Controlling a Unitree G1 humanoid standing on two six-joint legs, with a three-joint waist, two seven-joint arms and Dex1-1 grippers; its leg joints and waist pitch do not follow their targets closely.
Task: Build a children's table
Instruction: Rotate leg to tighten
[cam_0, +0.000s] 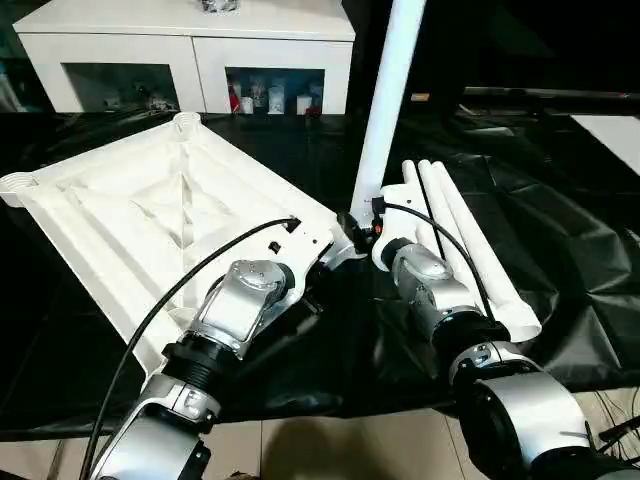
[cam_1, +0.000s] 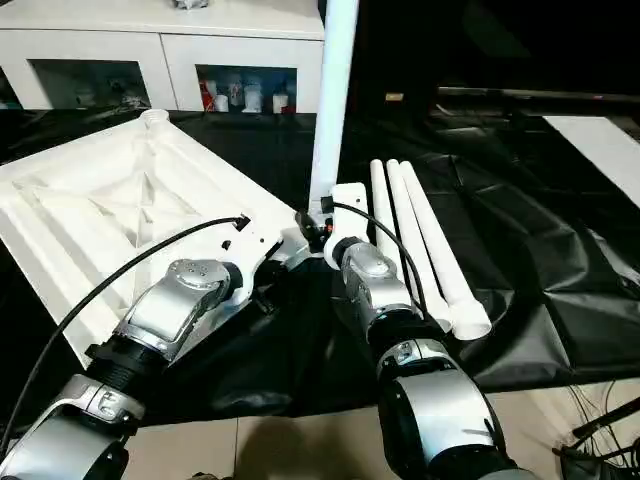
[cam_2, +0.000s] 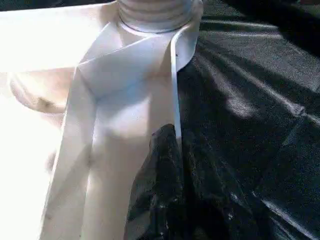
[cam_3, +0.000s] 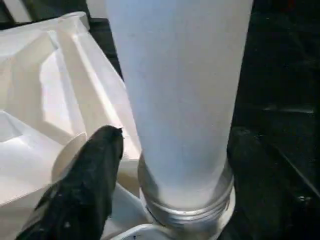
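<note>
The left claw (cam_2: 172, 165) is clamped on the tabletop (cam_0: 150, 215) rim, while the right claw (cam_3: 165, 200) stands spread around the upright leg (cam_0: 385, 100).

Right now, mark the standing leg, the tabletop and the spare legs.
standing leg (cam_0: 385, 100), left eye view, mid shaft
tabletop (cam_0: 120, 215), left eye view, ribbed underside
spare legs (cam_1: 420, 235), right eye view, middle of the bundle

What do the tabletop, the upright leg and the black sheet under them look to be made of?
Tabletop: apparently moulded white plastic, matte; its underside carries raised ribs and round corner sockets. Upright leg: probably the same plastic, a smooth tapered tube with a ringed base seated in a corner. Black sheet: thin plastic film, likely; it is glossy and creased.
</note>
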